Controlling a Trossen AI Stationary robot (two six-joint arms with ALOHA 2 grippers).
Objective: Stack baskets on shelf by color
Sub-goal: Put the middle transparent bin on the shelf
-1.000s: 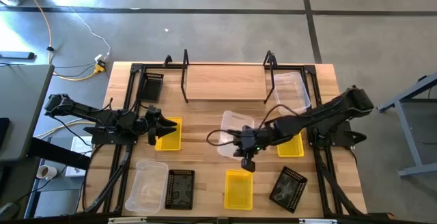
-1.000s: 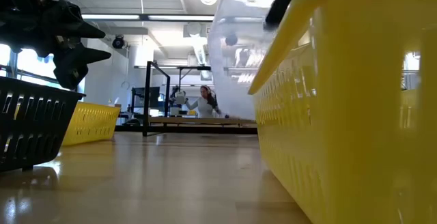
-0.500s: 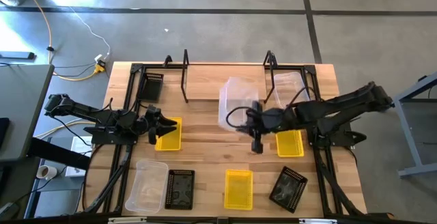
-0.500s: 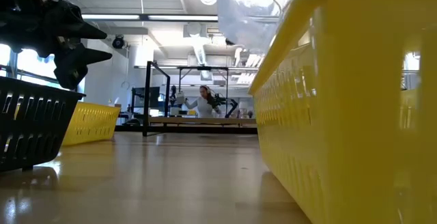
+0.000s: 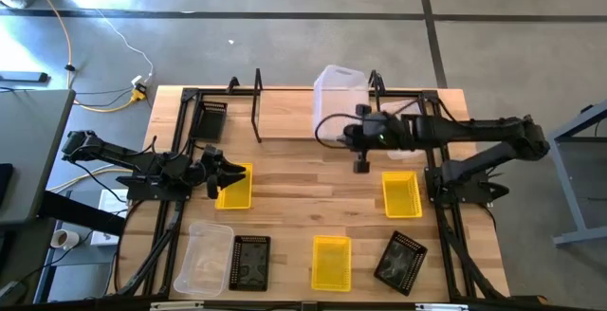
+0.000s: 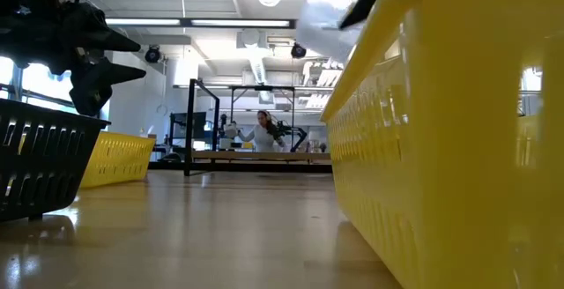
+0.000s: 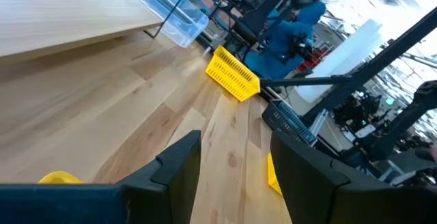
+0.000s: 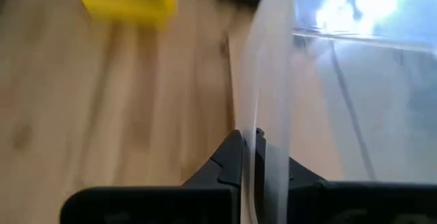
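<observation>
Clear basket (image 5: 339,98), pinched by one thin wall between the closed fingers of the right gripper (image 5: 356,133), hangs tilted in the upper middle of the high view, over the right part of the shelf (image 5: 313,114) and just left of its right end posts. At the left of that frame the left gripper (image 5: 228,171) waits with fingers spread above a yellow basket (image 5: 234,187), holding nothing.

Tabletop (image 5: 285,173), light wood planks. On it: shelf (image 5: 303,117) at the far edge; three yellow baskets (image 5: 331,262); three black baskets (image 5: 251,262); one clear basket (image 5: 203,257) at the near left, another (image 5: 406,121) beside the shelf's right end.
</observation>
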